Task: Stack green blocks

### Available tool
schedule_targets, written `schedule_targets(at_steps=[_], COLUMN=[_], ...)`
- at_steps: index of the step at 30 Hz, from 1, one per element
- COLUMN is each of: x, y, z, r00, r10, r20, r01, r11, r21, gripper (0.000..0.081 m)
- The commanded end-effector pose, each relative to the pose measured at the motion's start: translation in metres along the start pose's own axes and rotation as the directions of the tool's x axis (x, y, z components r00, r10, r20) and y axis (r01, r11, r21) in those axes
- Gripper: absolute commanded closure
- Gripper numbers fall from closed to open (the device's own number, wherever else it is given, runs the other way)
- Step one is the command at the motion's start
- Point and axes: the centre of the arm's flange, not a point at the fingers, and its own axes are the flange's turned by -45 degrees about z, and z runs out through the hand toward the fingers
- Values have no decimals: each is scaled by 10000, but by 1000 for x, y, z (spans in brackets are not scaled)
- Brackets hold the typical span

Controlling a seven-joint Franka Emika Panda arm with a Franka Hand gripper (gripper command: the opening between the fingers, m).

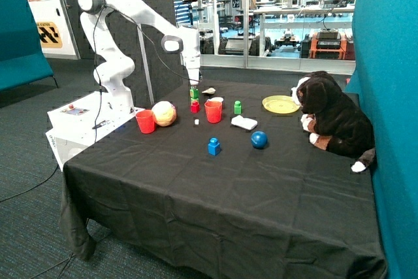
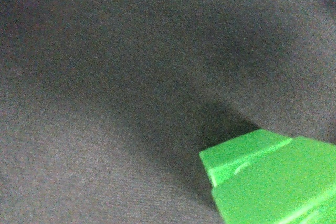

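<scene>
End effector (image 1: 194,85) sits right over a small bright green plastic block (image 1: 194,93) atop a small red block (image 1: 194,106).
Whether it clamps that block, I can't tell; another green studded block (image 1: 238,107) waits right of the red plastic cup (image 1: 213,111) on the black-draped tabletop (image 1: 222,187), not yet stacked.

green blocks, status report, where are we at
Gripper down at a green block sitting on the small red block, fingers not readable. Another green block alone beside the red cup. Nothing blocking.
</scene>
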Motion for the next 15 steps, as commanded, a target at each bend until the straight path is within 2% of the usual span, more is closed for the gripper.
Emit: schedule_targets(at_steps=[1, 2, 3, 4, 5, 7, 15], x=[-4, -5, -6, -6, -8, -9, -12], y=[2, 2, 1, 1, 0, 0, -3], z=[-1, 0, 0, 1, 2, 3, 6], r00=[10000, 10000, 10000, 10000, 10000, 10000, 10000], r10=[44, 48, 62, 64, 72, 86, 87], r20=[10, 10, 10, 10, 10, 10, 10], r01=[-44, -48, -62, -64, -72, -86, -87], r11=[10000, 10000, 10000, 10000, 10000, 10000, 10000], r21=[2, 2, 2, 2, 2, 2, 2], gripper=[70, 70, 116, 93, 136, 159, 166])
